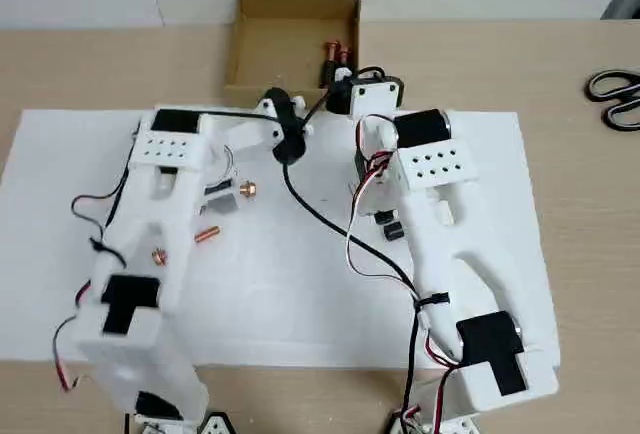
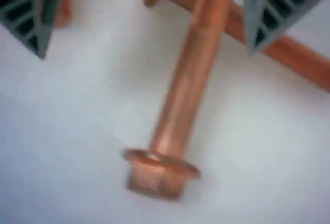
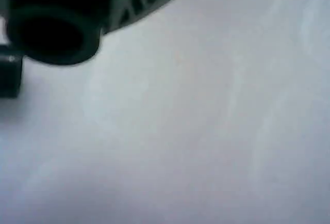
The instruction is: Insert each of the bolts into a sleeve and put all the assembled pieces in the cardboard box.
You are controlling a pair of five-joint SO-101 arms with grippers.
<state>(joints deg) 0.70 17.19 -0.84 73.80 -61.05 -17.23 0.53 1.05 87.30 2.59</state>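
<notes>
1. Where the left arm (image 1: 150,254) lies over the left side of the white sheet (image 1: 300,304), a first bolt (image 1: 160,255) sits close against it. Its shaft shows just to the right of the arm.
2. Left claw (image 1: 222,197) (image 2: 145,51) is low over the sheet with its fingers (image 2: 31,17) spread wide, gripping nothing. A second bolt (image 1: 247,189) (image 2: 175,110) has its shaft running up between them, closer to one finger, and its head lies past the tips on the sheet. A third bolt (image 2: 289,53) crosses behind that shaft; I cannot tell if the two touch.
3. Cardboard box (image 1: 255,49) sits at the far edge of the sheet, about centre. Two assembled pieces (image 1: 335,54) with copper ends stand in its right corner.
4. Right claw (image 1: 380,212) is down on the sheet, right of centre, under the right arm (image 1: 440,214). I cannot tell whether it is wide, narrow or holding something. A black sleeve (image 1: 385,219) (image 3: 51,33) is right against it, its open end facing the wrist camera. A second sleeve (image 1: 394,233) (image 3: 9,74) lies just beside the first.
5. Scissors (image 1: 615,99) lie on the bare table (image 1: 560,54) at the far right, well apart from the sheet.
</notes>
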